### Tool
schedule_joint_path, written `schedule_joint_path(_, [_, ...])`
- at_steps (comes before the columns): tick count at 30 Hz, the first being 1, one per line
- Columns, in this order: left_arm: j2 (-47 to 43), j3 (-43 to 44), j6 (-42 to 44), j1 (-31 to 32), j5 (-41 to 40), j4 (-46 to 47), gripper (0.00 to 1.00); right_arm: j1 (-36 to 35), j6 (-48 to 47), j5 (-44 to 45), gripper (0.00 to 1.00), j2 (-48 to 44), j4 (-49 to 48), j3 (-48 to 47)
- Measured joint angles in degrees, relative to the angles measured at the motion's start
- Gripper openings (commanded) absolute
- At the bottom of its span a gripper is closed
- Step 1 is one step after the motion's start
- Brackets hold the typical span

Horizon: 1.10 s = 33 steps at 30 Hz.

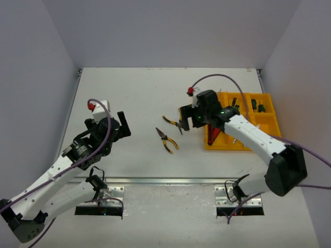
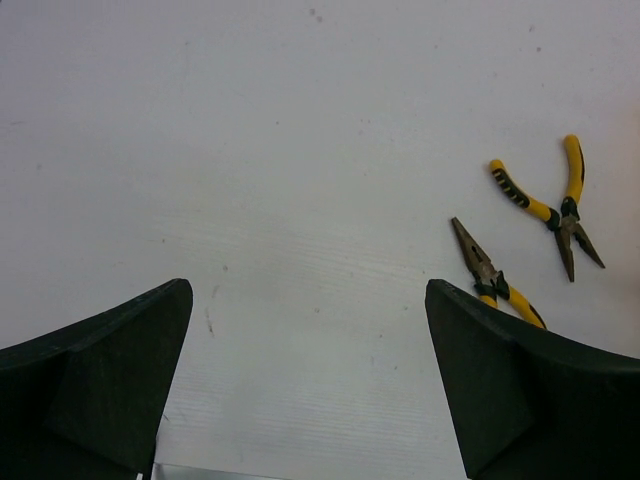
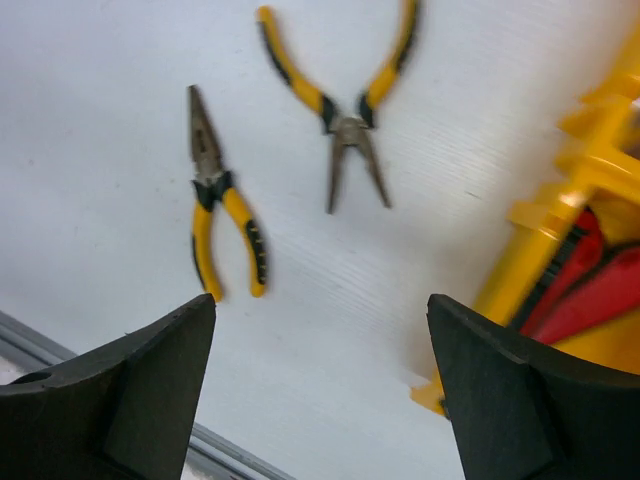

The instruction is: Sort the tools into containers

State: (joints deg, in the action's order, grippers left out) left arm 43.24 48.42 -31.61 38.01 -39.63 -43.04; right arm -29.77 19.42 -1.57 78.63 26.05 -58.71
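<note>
Two yellow-black pliers lie on the white table: a closed pair [image 1: 166,140] and a spread pair [image 1: 172,123]. Both show in the left wrist view [image 2: 493,279] [image 2: 556,203] and the right wrist view [image 3: 222,200] [image 3: 345,110]. The yellow tray [image 1: 227,146] stands at the right; red-black knives [image 1: 211,135] lie in its near-left compartment and green-handled screwdrivers [image 1: 257,105] in the far ones. My right gripper [image 1: 184,120] [image 3: 320,300] is open and empty, between the spread pliers and the tray's left edge. My left gripper [image 1: 124,126] [image 2: 305,290] is open and empty, left of the pliers.
A metal rail [image 1: 165,181] runs along the table's near edge. Grey walls close the table on the left, back and right. The tray's corner [image 3: 560,230] and the red knives [image 3: 585,290] show close by in the right wrist view.
</note>
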Motion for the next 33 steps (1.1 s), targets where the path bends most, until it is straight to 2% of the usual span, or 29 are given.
schedule_joint_path(4, [-2.3,0.0,-0.3,-1.0,-1.0,0.1,1.0,-9.3,-2.9,2.0,0.68,11.9,0.1,-7.1])
schedule_joint_path(7, [-2.2,0.0,-0.3,-1.0,-1.1,0.1,1.0,-12.4,-4.1,3.9,0.56,20.2,2.1,-12.9])
schedule_joint_path(13, [-0.2,0.0,-0.1,-1.1,-0.9,0.4,1.0,-13.1,-5.3,4.5,0.53,30.6,3.5,-18.0])
schedule_joint_path(20, [1.5,0.0,0.7,-1.5,1.0,0.8,1.0,-13.7,-5.5,3.0,0.49,34.2,4.6,-18.3])
schedule_joint_path(26, [1.4,0.0,1.4,-1.8,1.8,1.4,1.0,-14.4,-6.3,3.7,0.38,36.2,4.4,-18.2])
schedule_joint_path(28, [1.4,0.0,1.6,-1.8,2.0,1.5,1.0,-14.5,-6.5,4.7,0.29,37.4,4.0,-18.2])
schedule_joint_path(31, [1.4,0.0,1.6,-1.8,2.4,1.7,1.0,-14.5,-6.9,5.1,0.06,38.3,3.5,-18.3])
schedule_joint_path(32, [1.4,0.0,1.6,-1.8,2.5,1.7,1.0,-14.6,-7.0,5.0,0.01,38.3,3.3,-18.3])
schedule_joint_path(33, [1.4,0.0,1.6,-1.8,2.6,1.7,1.0,-14.7,-7.2,4.9,0.0,38.3,3.2,-18.2])
